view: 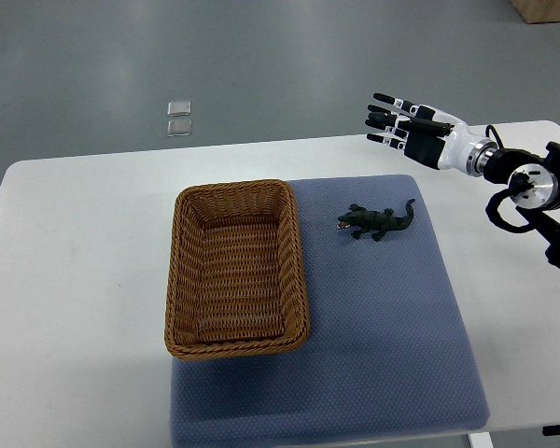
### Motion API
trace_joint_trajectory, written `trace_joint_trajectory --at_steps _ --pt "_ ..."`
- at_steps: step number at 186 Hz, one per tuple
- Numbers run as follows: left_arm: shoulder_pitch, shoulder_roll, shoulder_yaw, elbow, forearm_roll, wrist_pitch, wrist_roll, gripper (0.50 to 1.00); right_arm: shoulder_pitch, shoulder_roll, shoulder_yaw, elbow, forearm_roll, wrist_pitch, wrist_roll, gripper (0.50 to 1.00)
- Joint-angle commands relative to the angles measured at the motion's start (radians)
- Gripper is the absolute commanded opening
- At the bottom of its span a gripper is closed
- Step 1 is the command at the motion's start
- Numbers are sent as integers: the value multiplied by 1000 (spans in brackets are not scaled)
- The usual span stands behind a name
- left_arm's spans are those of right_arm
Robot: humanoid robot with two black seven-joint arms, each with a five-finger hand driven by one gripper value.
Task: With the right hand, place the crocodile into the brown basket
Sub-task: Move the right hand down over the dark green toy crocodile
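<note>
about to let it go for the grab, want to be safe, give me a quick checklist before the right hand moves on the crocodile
1. Crocodile in plain view on the blue mat: ok.
2. Right hand empty, fingers spread: ok.
3. Hand over the crocodile: not ok, it is above the table's far edge.
4. Brown basket empty and upright: ok.
5. Crocodile clear of the basket wall: ok.
6. Left hand position: cannot tell, out of view.

1. The right hand [409, 124] has black fingers with white bands at the joints.
2. Its back is black, the wrist shell white.
3. A silver ring joins a black forearm with looping black cables.
</note>
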Motion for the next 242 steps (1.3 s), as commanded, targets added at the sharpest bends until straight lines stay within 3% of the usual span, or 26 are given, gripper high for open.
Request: trace_joint_trajectory --at_steps 1,70,115,158,181,242 --pt "0 0 -2 4 0 5 -1 1000 -1 -2 0 0 -1 0 0 928" --pt "-1 0 -2 1 0 0 -4 1000 1 0 5 5 -67 10 9 928" --pt "-1 0 0 7 0 0 -4 1000 2 1 5 11 -199 12 130 928" --pt "-1 0 0 6 0 0 -4 1000 -1 3 0 15 -366 17 137 926" --pt "-1 0 0 7 0 0 -4 1000 4 -2 -2 29 -524 17 152 926" --pt "-1 0 0 7 0 0 -4 1000 13 -23 -20 84 -1196 15 308 926"
